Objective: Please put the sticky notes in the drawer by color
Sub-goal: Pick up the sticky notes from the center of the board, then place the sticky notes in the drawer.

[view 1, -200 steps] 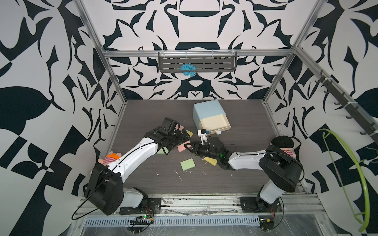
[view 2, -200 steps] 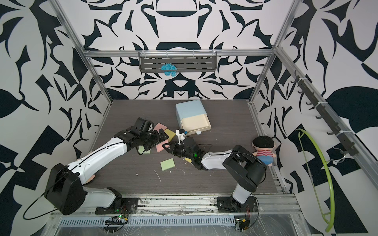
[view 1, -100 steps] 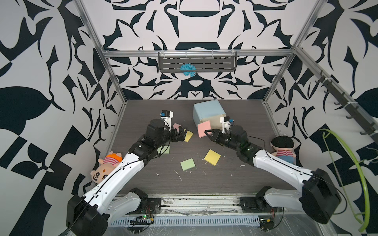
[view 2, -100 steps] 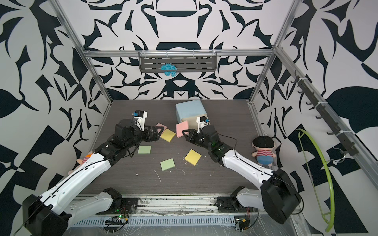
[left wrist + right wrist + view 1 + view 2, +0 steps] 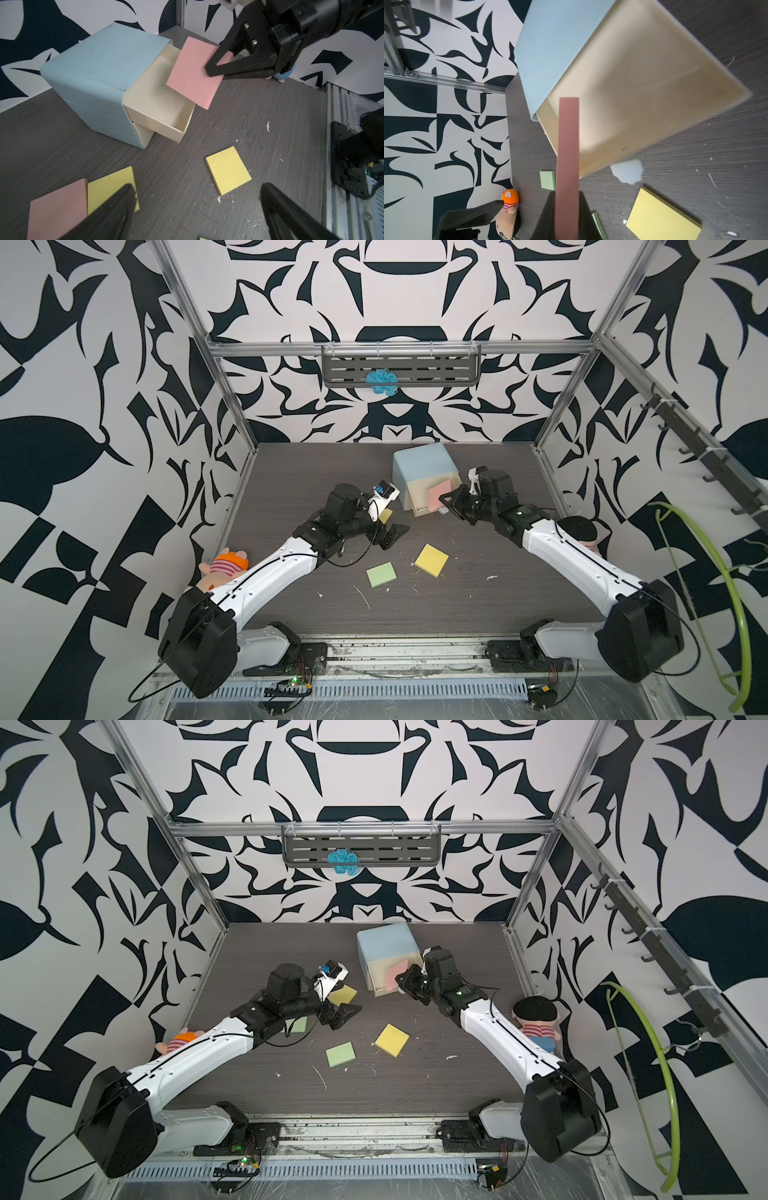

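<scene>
The pale blue drawer stands at the back with its top cream tray pulled out and bare inside. My right gripper is shut on a pink sticky note pad, held on edge over that tray's front corner. My left gripper hangs open and holds nothing, just above the table. Beside it lie a yellow pad and a pink pad. Another yellow pad and a green pad lie mid-table. A second green pad peeks from under the left arm.
An orange-capped plush lies at the left wall under my left arm. A dark-haired doll sits at the right wall behind my right arm. A green hanger hangs outside the right frame. Paper scraps dot the table.
My right gripper has lifted the pink pad from the table's middle and carried it back over the open top tray. My left arm has moved right, further over mid-table, and stays open.
</scene>
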